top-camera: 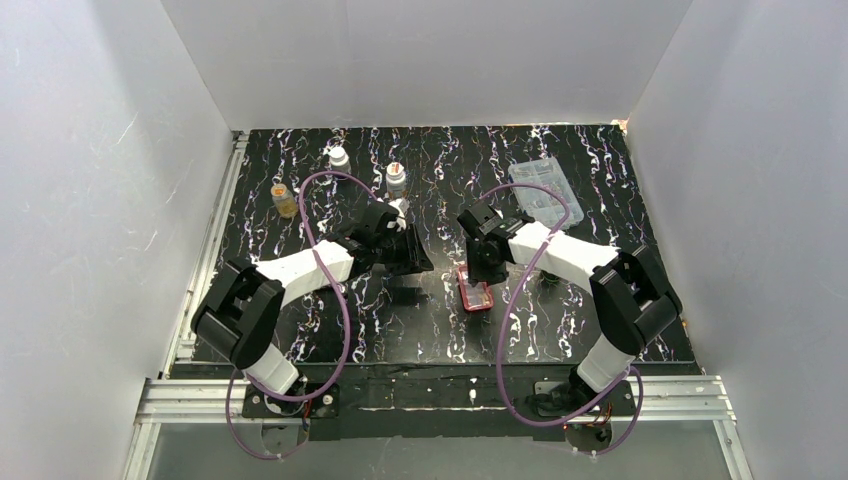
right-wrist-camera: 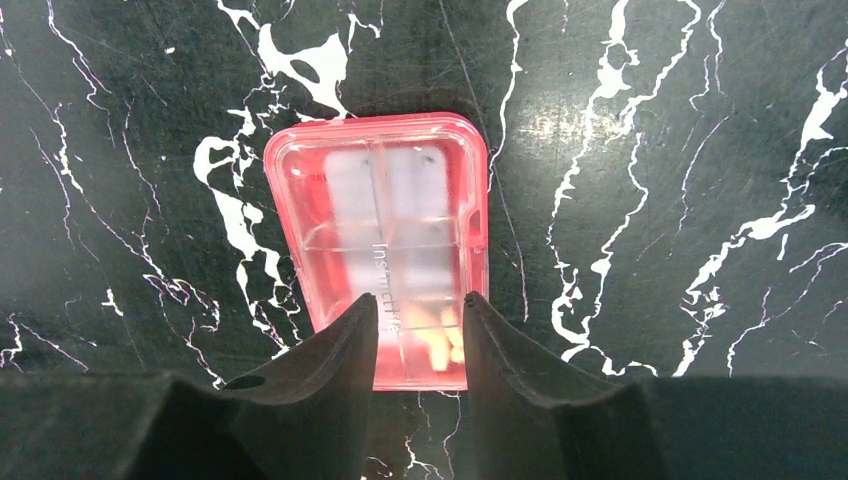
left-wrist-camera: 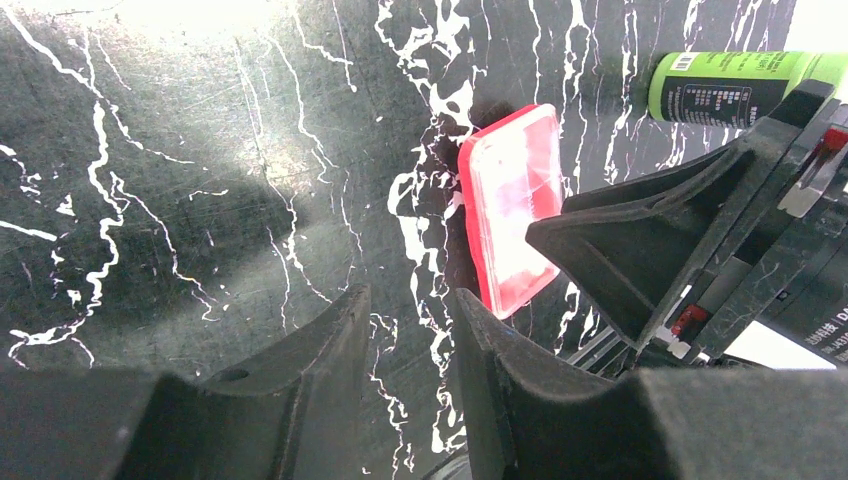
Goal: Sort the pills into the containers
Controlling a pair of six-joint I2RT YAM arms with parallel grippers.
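Note:
The small red pill case (right-wrist-camera: 385, 215) lies flat on the black marbled table, its clear lid over whitish compartments. A few pale yellow pills (right-wrist-camera: 440, 345) lie in its near compartment. My right gripper (right-wrist-camera: 420, 298) hangs just above the case's near end, fingers apart and empty. In the top view the case (top-camera: 478, 297) sits mid-table under the right gripper (top-camera: 474, 278). My left gripper (left-wrist-camera: 410, 295) is open and empty over bare table, left of the case (left-wrist-camera: 510, 200); in the top view the left gripper (top-camera: 412, 255) is beside the right one.
A green bottle (left-wrist-camera: 730, 85) lies beyond the case. A white bottle (top-camera: 339, 157), an orange-capped bottle (top-camera: 397, 177) and an amber bottle (top-camera: 284, 200) stand at the back left. A clear plastic box (top-camera: 540, 190) lies back right. White walls enclose the table.

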